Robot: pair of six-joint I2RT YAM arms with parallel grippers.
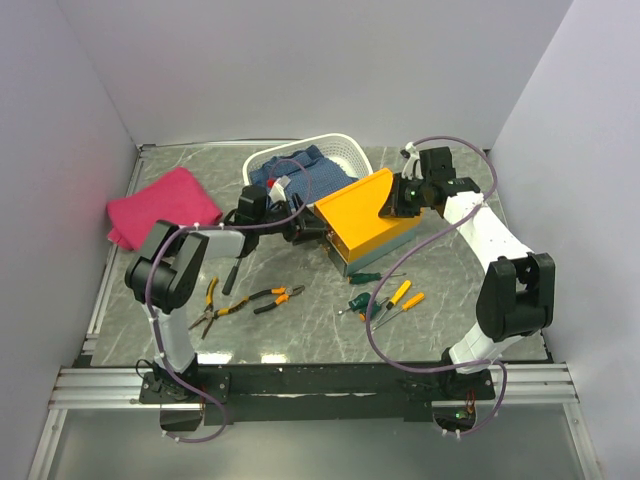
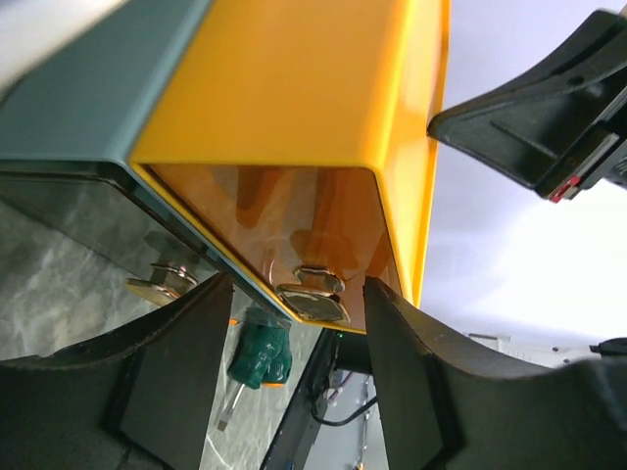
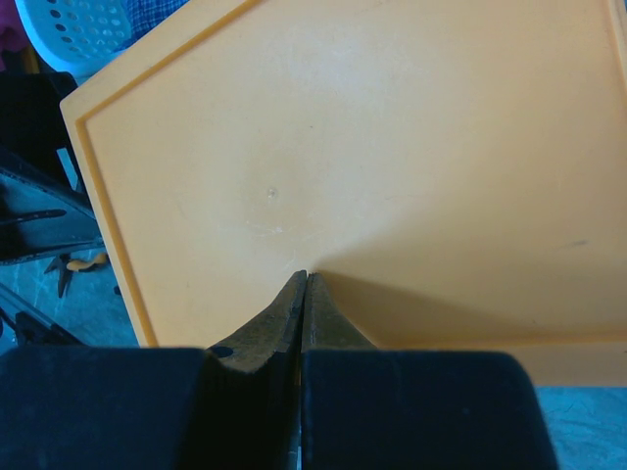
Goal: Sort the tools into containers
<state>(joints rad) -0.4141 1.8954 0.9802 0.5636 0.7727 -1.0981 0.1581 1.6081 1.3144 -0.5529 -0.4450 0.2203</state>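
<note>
At the middle of the table, you have the box [image 1: 375,235] lying with its long axis running roughly 8 to 2 o'clock in the top view. An arm sits at each end of it. Your left gripper [image 1: 300,228] is at the box's 9 o'clock end, so the box lies at 3 o'clock from it. In the left wrist view its fingers [image 2: 176,372] stand apart and hold nothing. They straddle a metal latch [image 2: 313,299] low on that end face, one finger to either side, and neither appears to touch it. Your right gripper [image 1: 400,200] is on the 2 o'clock side with its fingers pressed together. In the right wrist view their tips rest against the flat face of the lid [image 3: 411,166]. From above, the lid looks shut on the base, so treat it as closed. The box has an orange-yellow top on a teal-grey base, and its yellow end wall is shiny. The screwdrivers [image 1: 392,298] and pliers [image 1: 262,298] lie loose at 6 to 7 o'clock from the box, none of them sorted yet. The left arm looks nearer to the pliers, the right to the screwdrivers. Getting the lid open seems to come first.
</note>
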